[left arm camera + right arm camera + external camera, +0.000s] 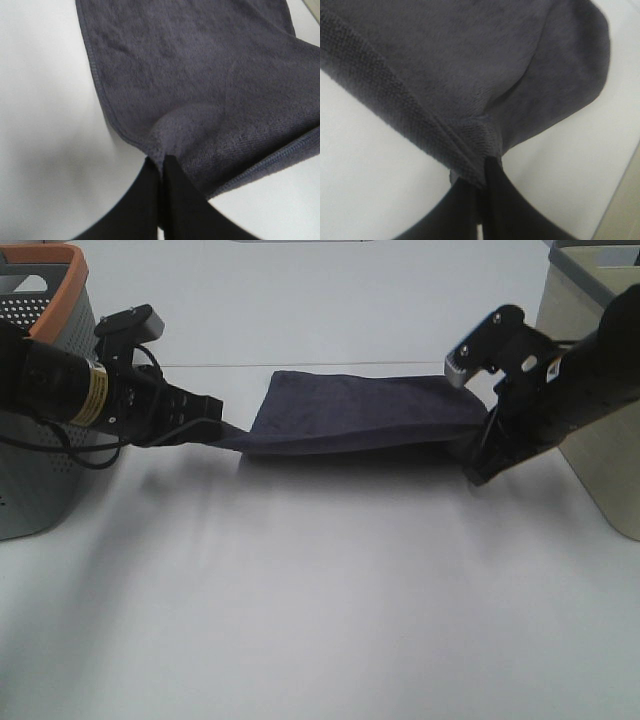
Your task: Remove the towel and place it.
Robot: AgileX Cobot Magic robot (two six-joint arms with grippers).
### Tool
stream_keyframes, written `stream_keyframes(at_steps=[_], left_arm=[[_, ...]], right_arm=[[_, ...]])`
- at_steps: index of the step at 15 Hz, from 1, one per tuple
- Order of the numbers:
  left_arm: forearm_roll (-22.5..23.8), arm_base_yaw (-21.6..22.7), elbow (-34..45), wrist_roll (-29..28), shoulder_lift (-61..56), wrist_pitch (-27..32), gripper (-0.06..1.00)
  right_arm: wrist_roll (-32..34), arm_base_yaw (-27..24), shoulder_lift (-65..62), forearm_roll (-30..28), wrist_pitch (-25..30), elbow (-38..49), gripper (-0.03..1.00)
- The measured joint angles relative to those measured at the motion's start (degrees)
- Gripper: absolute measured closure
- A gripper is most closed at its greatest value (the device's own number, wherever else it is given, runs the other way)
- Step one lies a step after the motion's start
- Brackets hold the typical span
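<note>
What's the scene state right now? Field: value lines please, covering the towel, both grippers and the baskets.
towel: dark grey, stretched between both grippers, casting a shadow on the white table
left gripper: shut on the towel's left end, where the hems meet
right gripper: shut on the towel's right end
grey basket: orange rim, at left edge of the exterior view
beige basket: at right edge of the exterior view
towel in a basket: no
</note>
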Motion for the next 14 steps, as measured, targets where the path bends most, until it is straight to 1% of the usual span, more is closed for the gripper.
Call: stream_keyframes(at_steps=[1,2,5,6,8,10,13,14], left_arm=[[0.0,0.0,0.0,0.0,0.0,0.0,0.94],[-1.0,-0.2,3.4,1.3,-0.6,-0.3,0.94],[-1.3,-0.2,7.3,1.7,-1.1,0.3,0.94],[-1.1,-0.2,8.0,1.9,-1.1,0.8,0.94],[0.5,0.0,8.6,1.9,-1.1,1.6,0.94],[3.0,0.0,8.6,1.9,-1.1,1.9,0.94],[3.3,0.0,8.6,1.9,-1.1,1.6,0.94],[3.4,0.0,8.6,1.9,-1.1,1.1,0.94]], right_arm=[[0.0,0.0,0.0,0.0,0.0,0.0,0.94],[-4.1,0.6,0.0,0.2,-1.5,5.2,0.94],[-15.4,4.2,-0.1,-0.7,-1.8,9.9,0.94],[-17.6,5.7,-0.1,-0.9,-1.8,10.7,0.94],[-18.9,7.1,-0.1,-0.9,-1.7,11.0,0.94],[-19.0,7.4,-0.1,-0.7,-1.7,11.0,0.94],[-19.3,7.4,-0.1,0.3,-1.3,11.0,0.94],[-19.3,7.4,-0.1,1.0,-0.6,11.0,0.91]])
